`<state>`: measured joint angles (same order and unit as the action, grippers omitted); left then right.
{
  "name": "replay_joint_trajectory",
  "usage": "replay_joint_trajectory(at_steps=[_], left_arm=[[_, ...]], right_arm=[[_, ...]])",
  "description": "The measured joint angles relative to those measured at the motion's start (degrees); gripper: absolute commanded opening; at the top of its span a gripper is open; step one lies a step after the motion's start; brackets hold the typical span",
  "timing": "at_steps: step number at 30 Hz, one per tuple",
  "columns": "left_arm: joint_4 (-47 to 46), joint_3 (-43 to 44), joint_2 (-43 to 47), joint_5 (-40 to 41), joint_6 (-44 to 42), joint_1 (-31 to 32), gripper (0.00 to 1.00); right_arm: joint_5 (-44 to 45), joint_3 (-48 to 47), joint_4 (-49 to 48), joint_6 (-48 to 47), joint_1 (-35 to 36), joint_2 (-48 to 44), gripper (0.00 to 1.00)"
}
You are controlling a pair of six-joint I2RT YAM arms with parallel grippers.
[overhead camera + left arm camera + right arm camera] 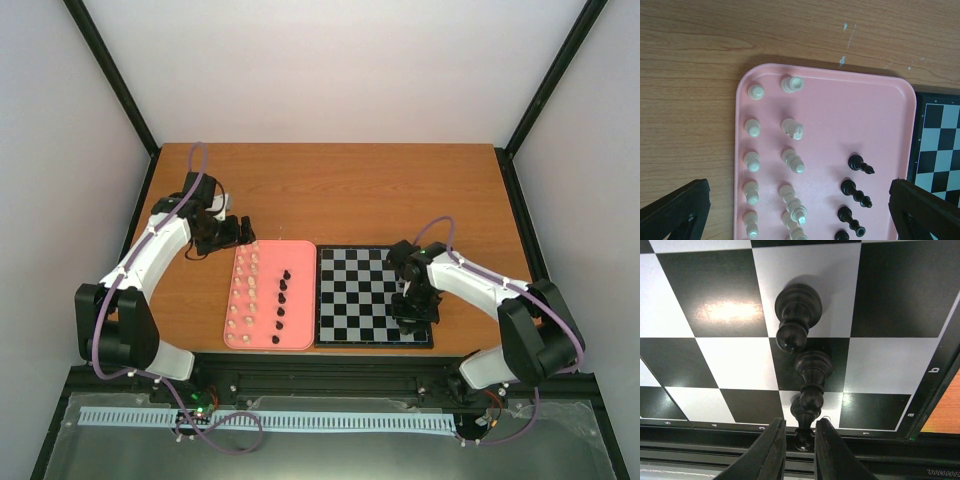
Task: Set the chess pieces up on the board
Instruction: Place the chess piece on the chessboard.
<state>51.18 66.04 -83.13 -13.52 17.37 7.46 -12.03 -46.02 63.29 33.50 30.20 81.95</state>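
Right gripper [800, 423], bottom centre, jaws narrowly parted astride head of nearest pawn [801, 441] in a column of three, hard by bottom edge of board [880, 365]; open squares either side.

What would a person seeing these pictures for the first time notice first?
Probably the pink tray left of the board, with cream pieces in two columns and black pieces beside them. Next, three dark pieces stand in a line at the board's near right corner, the nearest one between the slightly parted fingers of the right gripper.
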Motion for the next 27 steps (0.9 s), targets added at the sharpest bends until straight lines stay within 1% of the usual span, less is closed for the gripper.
replay_joint_trajectory(at_steps=[7,27], left_arm=[[0.0,0.0,-0.02,0.0,0.0,0.0,1.0],[0.0,0.0,-0.02,0.02,0.0,0.0,1.0]], right_arm=[[-0.07,0.24,0.09,0.22,-0.02,-0.42,0.1],[-0.46,1.31,0.2,0.63,-0.07,-2.19,0.09]])
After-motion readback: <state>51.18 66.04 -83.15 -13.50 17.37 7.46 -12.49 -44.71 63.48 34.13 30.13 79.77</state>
